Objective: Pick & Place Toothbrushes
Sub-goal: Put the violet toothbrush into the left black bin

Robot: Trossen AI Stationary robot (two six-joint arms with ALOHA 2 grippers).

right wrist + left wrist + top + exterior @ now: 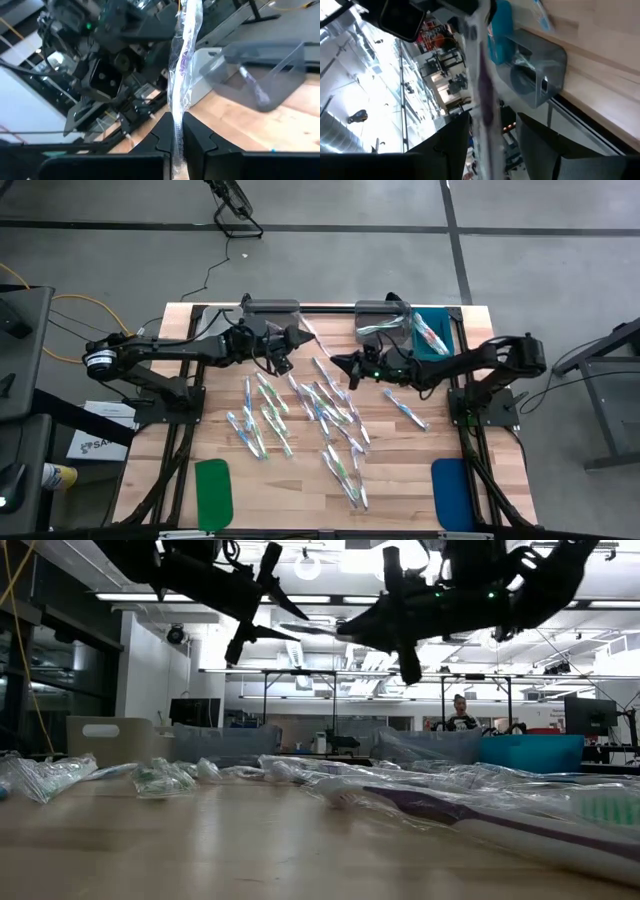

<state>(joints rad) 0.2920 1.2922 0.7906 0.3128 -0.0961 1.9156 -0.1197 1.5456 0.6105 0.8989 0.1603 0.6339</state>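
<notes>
Progress looks early from my seat: most toothbrushes (300,415) lie scattered across the table (400,480), while only a few sit in the grey bin (380,320) and the teal bin (435,335) at the far edge. On the left, the left gripper (290,340) hovers by another grey bin (270,315), fingers apart around a wrapped purple brush (482,95). Rightward, the right gripper (345,365) hangs mid-table, raised, clamped tight on the same wrapper's other end, I judge.

Both arms reach inward, raised. The left end effector (291,340) has its fingers parted; the right end effector (340,363), facing it, is pinched closed.
</notes>
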